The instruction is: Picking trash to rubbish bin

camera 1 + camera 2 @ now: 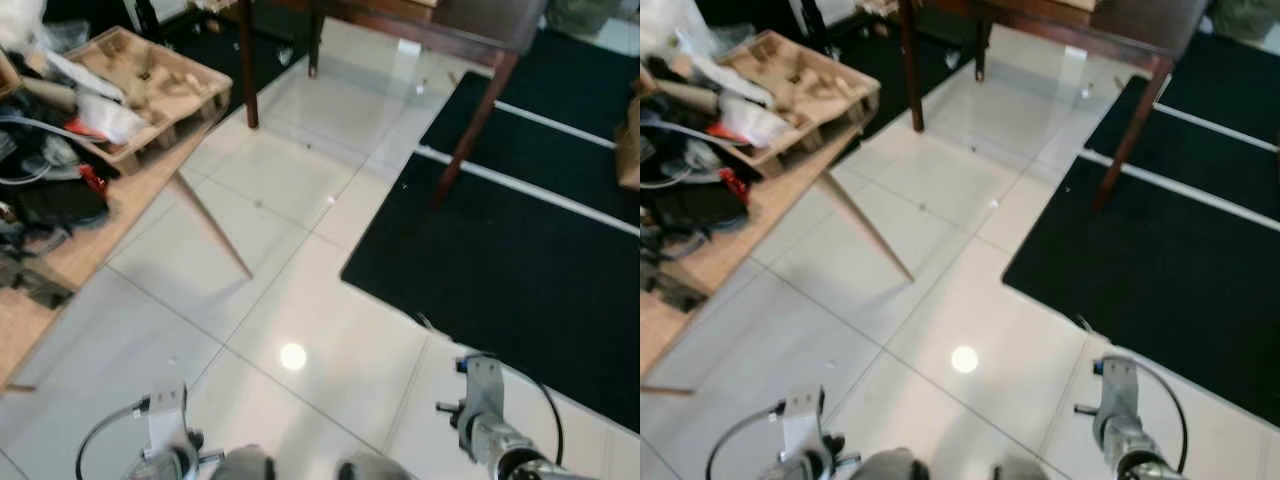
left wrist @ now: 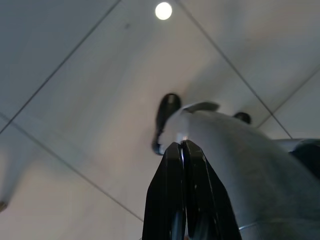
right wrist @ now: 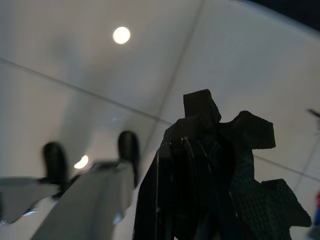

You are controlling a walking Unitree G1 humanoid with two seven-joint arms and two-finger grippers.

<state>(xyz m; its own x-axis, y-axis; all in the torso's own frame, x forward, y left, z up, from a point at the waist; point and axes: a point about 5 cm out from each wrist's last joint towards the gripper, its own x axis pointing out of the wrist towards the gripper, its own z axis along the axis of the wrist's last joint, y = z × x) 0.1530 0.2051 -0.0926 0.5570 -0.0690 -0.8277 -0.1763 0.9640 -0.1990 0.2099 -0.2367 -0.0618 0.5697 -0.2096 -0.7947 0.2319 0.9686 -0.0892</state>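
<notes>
Underfoot stretches the pale glossy tiled floor (image 1: 300,300), a black carpet mat with white stripes (image 1: 520,250) covering its right side beneath a dark wooden surface with slim legs (image 1: 470,30). At the left, a light wooden surface (image 1: 60,260) carries clutter and a brown moulded cardboard tray (image 1: 150,80) near its far corner. Low at the right, the right tool (image 3: 200,150) is clenched on a crumpled black piece of trash (image 3: 245,165); the left tool (image 2: 182,155) hangs clenched on nothing. No bin is visible, so carrying falls to the right arm.

Head-high stereo downward; wrist cameras floorward.
</notes>
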